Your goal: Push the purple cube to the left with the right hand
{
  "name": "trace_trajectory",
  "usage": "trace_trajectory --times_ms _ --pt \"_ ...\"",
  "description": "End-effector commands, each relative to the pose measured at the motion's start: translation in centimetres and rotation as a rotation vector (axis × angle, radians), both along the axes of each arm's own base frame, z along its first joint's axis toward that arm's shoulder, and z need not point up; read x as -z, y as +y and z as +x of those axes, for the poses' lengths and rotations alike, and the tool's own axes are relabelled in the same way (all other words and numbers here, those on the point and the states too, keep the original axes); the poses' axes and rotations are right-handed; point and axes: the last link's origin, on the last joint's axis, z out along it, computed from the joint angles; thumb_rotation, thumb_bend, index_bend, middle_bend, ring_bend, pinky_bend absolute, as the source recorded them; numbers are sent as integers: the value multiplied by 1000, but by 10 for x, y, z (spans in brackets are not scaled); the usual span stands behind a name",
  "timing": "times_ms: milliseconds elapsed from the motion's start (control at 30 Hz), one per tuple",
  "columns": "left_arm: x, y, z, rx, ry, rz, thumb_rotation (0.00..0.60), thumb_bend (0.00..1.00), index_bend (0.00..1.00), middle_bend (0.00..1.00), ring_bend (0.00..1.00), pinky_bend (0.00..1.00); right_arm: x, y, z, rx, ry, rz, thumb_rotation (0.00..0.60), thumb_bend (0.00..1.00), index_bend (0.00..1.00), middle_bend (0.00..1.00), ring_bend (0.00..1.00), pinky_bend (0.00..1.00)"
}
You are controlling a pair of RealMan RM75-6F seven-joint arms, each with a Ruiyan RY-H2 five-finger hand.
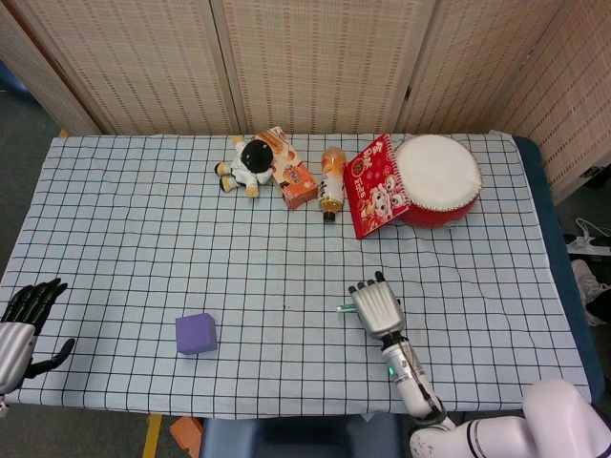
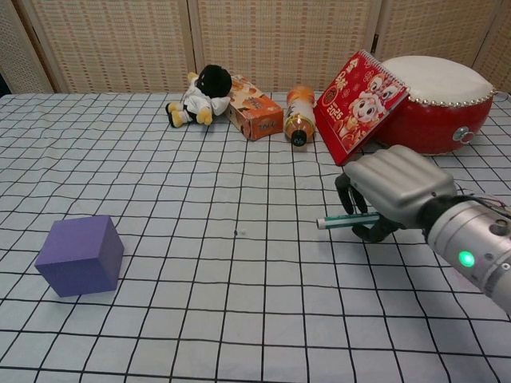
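The purple cube (image 1: 196,333) (image 2: 80,255) sits alone on the checked cloth near the front left. My right hand (image 1: 377,308) (image 2: 394,191) hovers low over the cloth far to the cube's right, well apart from it. Its fingers are curled under and hold a thin green-and-white stick, which sticks out to the left. My left hand (image 1: 26,320) is at the table's front left corner, with its dark fingers spread and empty; only the head view shows it.
Along the back stand a plush toy (image 1: 250,164), an orange box (image 1: 291,172), a lying bottle (image 1: 331,181), a red booklet (image 1: 377,186) and a red drum (image 1: 437,179). The table's front edge (image 1: 286,412) runs just below the cube.
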Motion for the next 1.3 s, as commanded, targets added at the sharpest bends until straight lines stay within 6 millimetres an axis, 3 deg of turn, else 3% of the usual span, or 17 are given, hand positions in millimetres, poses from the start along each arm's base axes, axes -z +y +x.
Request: trace_trajectory --times_ms 33,100,167,333,433,533,700,833,867,900,1000,1300 --pt "1 1 0 -2 3 -3 600 366 0 0 0 40 -8 9 -28 36 3 4 600 460 852 809 523 297" --pt "2 1 0 -4 5 -6 600 366 0 0 0 41 -8 10 -34 50 -8 15 600 460 783 781 507 297" --pt "3 2 0 -7 8 -12 600 365 0 0 0 41 -7 12 -41 66 -22 42 600 460 643 666 455 296" --pt "4 2 -1 -10 13 -16 600 366 0 0 0 45 -9 19 -52 86 -60 117 600 408 159 312 237 261" --pt "4 2 -1 -14 14 -16 600 365 0 0 0 49 -21 23 -53 78 -111 116 600 345 35 228 176 251" --pt "2 2 -2 -20 15 -10 600 363 0 0 0 52 -42 31 -56 65 -142 100 600 276 0 154 113 213" --pt "0 2 -5 -40 28 1 600 364 0 0 0 53 -100 47 -62 33 -223 -30 600 223 0 55 26 144" --pt "0 2 -5 -47 32 6 600 362 0 0 0 53 -112 53 -67 24 -233 -67 600 209 0 6 0 65" --pt "-2 3 -6 -51 45 27 600 362 0 0 0 53 -135 65 -85 40 -219 -167 600 206 0 0 0 36" --pt "-2 3 -6 -54 53 39 600 363 0 0 0 54 -144 77 -96 35 -222 -207 600 206 0 0 0 18" --pt "1 2 -5 -62 72 55 600 364 0 0 0 59 -155 94 -115 38 -239 -279 600 203 0 0 0 2" --pt "7 2 -3 -60 104 67 600 360 0 0 0 60 -167 94 -119 40 -256 -289 600 198 0 0 0 0"
